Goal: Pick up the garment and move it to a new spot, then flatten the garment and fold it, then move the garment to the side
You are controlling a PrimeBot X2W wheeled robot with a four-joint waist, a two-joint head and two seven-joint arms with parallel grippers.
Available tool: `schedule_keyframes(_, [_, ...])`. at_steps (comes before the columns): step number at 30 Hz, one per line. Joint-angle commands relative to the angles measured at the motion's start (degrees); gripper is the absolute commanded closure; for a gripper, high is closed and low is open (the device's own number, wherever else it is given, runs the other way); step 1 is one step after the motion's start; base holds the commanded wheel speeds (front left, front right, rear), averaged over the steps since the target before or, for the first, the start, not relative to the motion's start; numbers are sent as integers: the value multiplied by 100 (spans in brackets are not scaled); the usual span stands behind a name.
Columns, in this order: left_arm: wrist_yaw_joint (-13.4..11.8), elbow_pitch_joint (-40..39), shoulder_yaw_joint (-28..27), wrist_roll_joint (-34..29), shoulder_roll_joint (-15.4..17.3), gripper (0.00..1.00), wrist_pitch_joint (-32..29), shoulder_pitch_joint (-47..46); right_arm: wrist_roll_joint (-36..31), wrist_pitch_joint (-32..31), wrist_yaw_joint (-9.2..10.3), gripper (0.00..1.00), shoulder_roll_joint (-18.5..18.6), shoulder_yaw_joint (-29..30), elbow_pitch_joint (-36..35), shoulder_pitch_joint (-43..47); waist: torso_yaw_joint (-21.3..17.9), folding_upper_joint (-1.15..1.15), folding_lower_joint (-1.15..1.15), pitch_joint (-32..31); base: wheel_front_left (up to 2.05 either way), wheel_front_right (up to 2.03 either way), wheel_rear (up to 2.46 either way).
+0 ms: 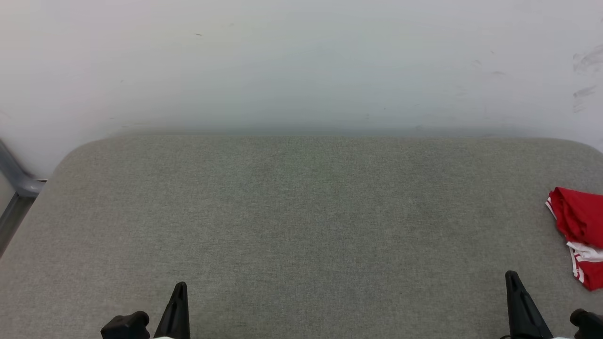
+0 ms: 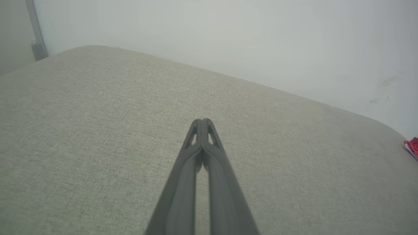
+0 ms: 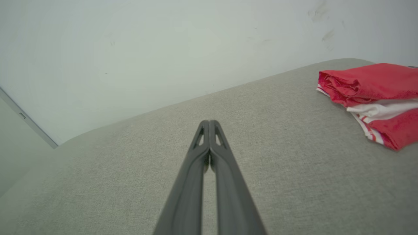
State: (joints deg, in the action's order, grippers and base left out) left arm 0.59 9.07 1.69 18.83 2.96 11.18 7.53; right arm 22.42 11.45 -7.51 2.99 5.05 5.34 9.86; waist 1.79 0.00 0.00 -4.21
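While both grippers are pointing forward from the near edge, a grey woven-fabric padded surface [image 1: 301, 212] is spreading across the head view, its far corners rounding off where it is meeting a plain white wall [image 1: 301, 66]. Dark scuff marks [image 1: 586, 63] are showing on the wall at the upper right, and a grey metal rail [image 1: 16, 181] is running down beside the surface's far left corner. The garment [image 1: 579, 221] is lying at the right side of the surface, folded into a compact red bundle with a white layer and red-white stripe trim showing along its near edge. The left gripper [image 1: 180, 287] is sitting at the lower left with its jaws pressed fully together and gripping nothing; in the left wrist view its two dark fingers [image 2: 183, 182] are meeting at their tips over bare fabric. The right gripper [image 1: 511, 275] is sitting at the lower right, likewise closed and empty, near the garment but apart from it. The right edge of the head view is cutting off the garment, so its full outline is not readable. The bottom edge is cropping both gripper bases, and the fingertips are hovering well above the fabric.
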Motion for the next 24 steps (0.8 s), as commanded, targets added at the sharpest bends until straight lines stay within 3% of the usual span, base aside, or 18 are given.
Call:
schedule_keyframes(1, [39, -63, -31, 184, 2, 100, -29, -174, 175, -36, 0, 100, 3, 15, -66, -202, -1, 0, 0, 3, 0, 0, 0])
schedule_keyframes(24, [242, 97, -272, 2360, -1, 100, -553, -557, 2248, -568, 1, 100, 2, 54, 212, -647, -38, 0, 0, 93, 0, 0, 0])
